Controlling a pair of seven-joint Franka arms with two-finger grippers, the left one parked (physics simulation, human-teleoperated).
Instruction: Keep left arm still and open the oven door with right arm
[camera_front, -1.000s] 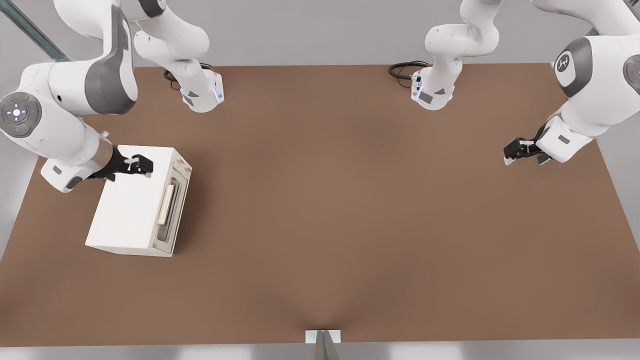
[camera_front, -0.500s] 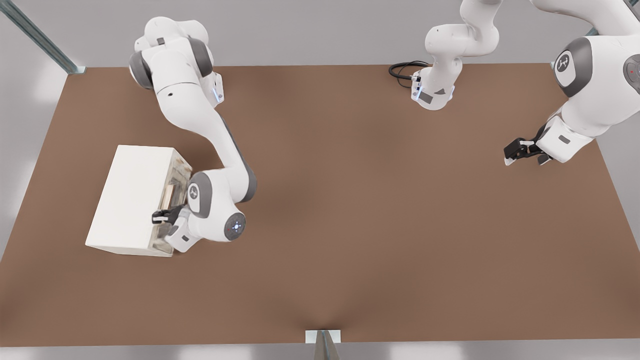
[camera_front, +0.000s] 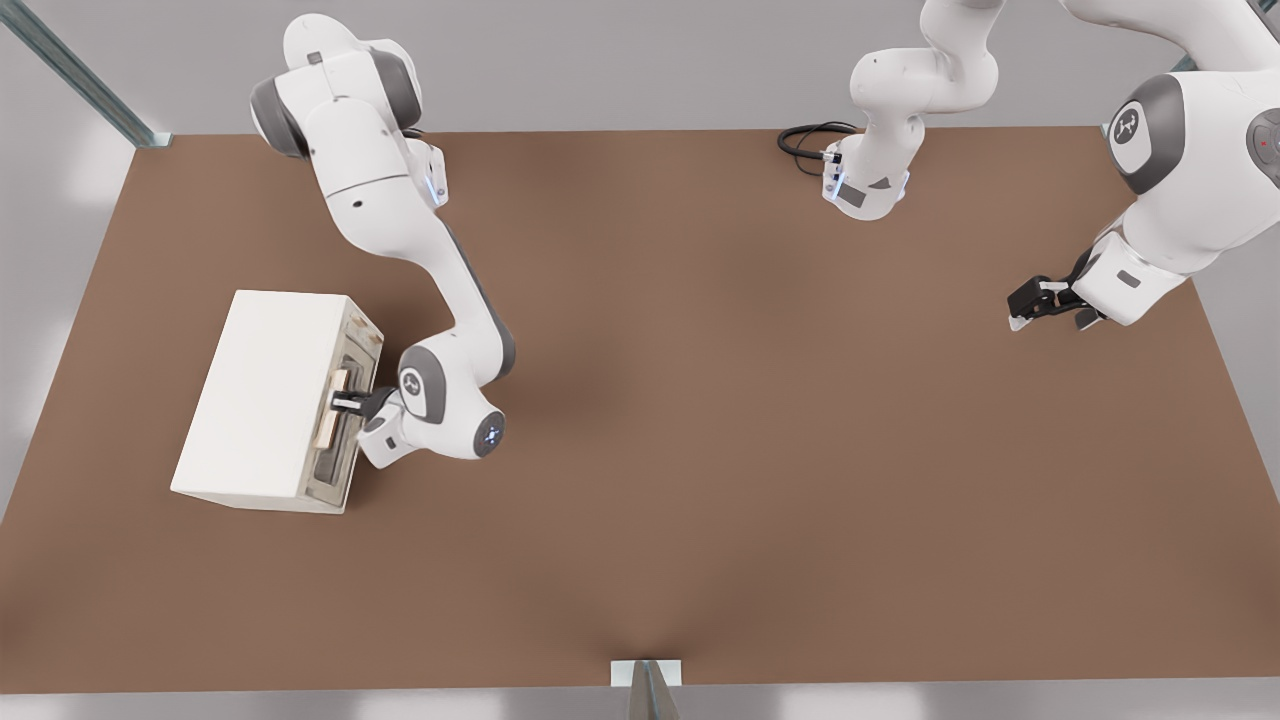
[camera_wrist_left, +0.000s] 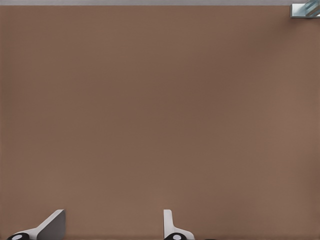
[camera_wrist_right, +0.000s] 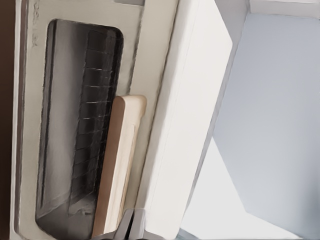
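Oven (camera_front: 262, 395): cream-white box, sits on the brown worktop (camera_front: 700, 420) toward the front view's left, plain top up, set at a slight angle to the worktop's edges.
Oven, wrist view (camera_wrist_right: 192, 125): front face and one plain white side both show, seen close up.
Oven door (camera_front: 345, 415): narrow front panel, faces the front view's right; cream frame around a dark window. Lies flush against the oven body, shut.
Door, wrist view (camera_wrist_right: 75, 125): dark glass with a wire-rack grid behind it, cream frame all round.
Handle (camera_front: 334, 412): long pale beige bar along the door's upper edge, spanning the middle part of the door's length.
Handle, wrist view (camera_wrist_right: 117, 165): beige bar with a rounded end, lies just beside the window and reaches down to the fingers.
Right arm (camera_front: 400, 220): white with grey joint bands, comes from its base at the far edge of the worktop, bends down and toward the oven; wrist low, just in front of the door.
Claw (camera_front: 347, 401): black, pointed at the door, at about the middle of the handle, tips right at the bar.
Claw state: in the wrist view the two grey fingers (camera_wrist_right: 131, 227) sit pressed together with no gap, at the handle's near end; they look together, not around the bar. Whether the tips touch the handle: cannot tell.
Worktop, left wrist view (camera_wrist_left: 160, 110): bare brown surface fills the view.
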